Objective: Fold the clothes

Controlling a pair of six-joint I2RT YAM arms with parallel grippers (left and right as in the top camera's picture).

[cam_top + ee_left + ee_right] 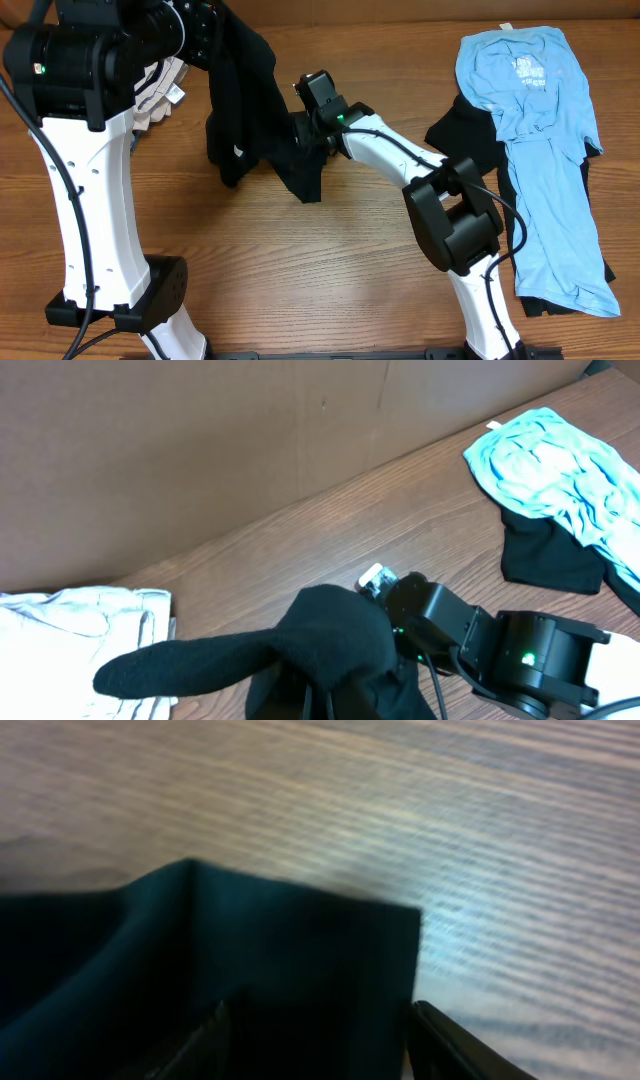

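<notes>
A black garment point(250, 110) hangs from my left gripper point(205, 35), which holds it up above the table at the back left. In the left wrist view the cloth point(330, 635) drapes over the fingers and hides them. My right gripper point(303, 135) reaches in from the right to the garment's lower right edge. In the right wrist view its fingers point(320, 1025) are spread wide, with the black cloth point(200, 950) lying between them near a folded corner.
A light blue shirt point(540, 130) lies at the right on another black garment point(470, 140); both also show in the left wrist view point(560, 465). Beige and white clothes point(160, 85) lie at the back left. A brown wall point(200, 440) stands behind the table.
</notes>
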